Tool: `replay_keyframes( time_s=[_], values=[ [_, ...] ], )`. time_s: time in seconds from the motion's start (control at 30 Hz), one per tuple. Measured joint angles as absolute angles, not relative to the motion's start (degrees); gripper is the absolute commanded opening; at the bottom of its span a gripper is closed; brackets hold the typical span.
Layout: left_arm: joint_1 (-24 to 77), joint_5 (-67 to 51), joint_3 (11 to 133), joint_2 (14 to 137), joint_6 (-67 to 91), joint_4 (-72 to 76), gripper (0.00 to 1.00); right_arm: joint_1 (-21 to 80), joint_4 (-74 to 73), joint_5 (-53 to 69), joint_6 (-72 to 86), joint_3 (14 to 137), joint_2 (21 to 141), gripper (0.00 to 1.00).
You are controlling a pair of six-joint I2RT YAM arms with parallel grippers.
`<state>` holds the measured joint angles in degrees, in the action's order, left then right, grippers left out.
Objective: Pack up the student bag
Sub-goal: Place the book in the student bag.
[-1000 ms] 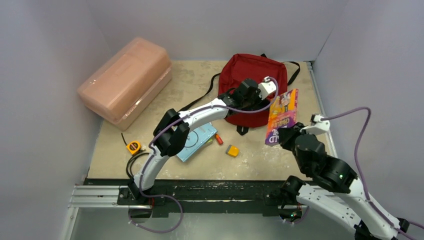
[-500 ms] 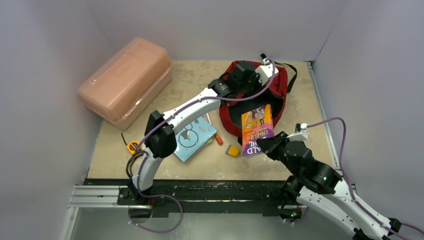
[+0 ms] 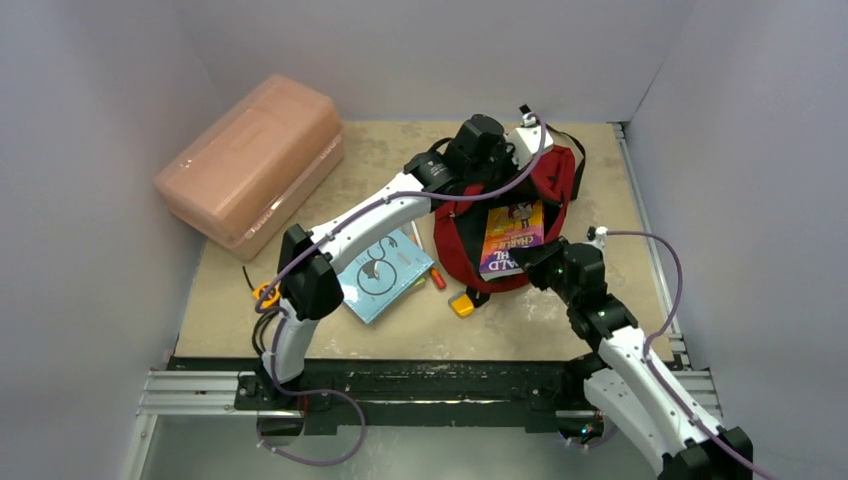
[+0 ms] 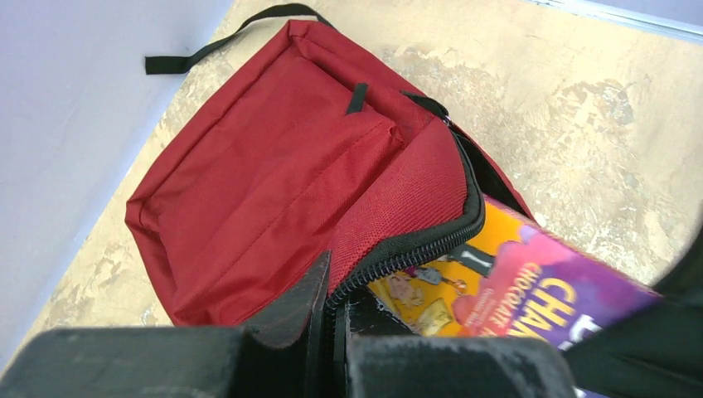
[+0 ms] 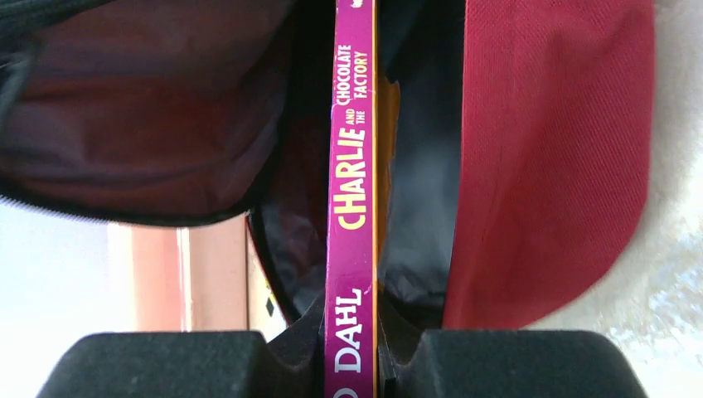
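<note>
Beige tabletop (image 3: 385,160) between pale walls: the student bag (image 3: 460,245) lies at its far middle, mouth agape (the left gripper (image 4: 332,290) pinches the zip edge, jaws closed on fabric). Beside it, the right gripper (image 5: 352,336) clamps a purple book (image 5: 351,166) standing partly inside the opening; a pink box (image 3: 250,165) sits far left.

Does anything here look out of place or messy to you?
Nothing spilled or damaged. The purple paperback book sticks partly out of the dark red fabric backpack, pinched by the right claw while the left claw holds the zipper edge. A light blue notebook lies loose beside it.
</note>
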<state>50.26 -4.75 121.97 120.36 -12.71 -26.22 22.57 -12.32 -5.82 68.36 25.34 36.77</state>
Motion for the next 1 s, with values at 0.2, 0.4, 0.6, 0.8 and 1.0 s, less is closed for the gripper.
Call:
replay_keyframes(
  time_s=[0.2,0.4,0.6,0.8,1.0],
  values=[
    [50.3,-6.3,121.4,119.0,-12.8,-26.7,0.0,16.8,4.1,5.9,68.6,23.7,49.6,0.0],
    [50.3,-7.7,120.9,118.8,-12.9,-25.9,0.0,16.3,20.1,7.5,68.7,22.7,59.2,0.0],
    [50.3,-9.1,118.0,118.2,-13.1,-22.4,0.0,16.2,38.9,2.4,68.8,20.0,72.3,0.0],
    [50.3,-10.2,115.0,118.1,-13.6,-18.1,0.0,16.1,59.1,-3.8,69.5,19.4,88.6,0.0],
    [50.3,-11.4,114.4,118.1,-15.4,-16.3,0.0,16.1,72.7,-5.1,69.1,22.9,103.3,0.0]
  ],
)
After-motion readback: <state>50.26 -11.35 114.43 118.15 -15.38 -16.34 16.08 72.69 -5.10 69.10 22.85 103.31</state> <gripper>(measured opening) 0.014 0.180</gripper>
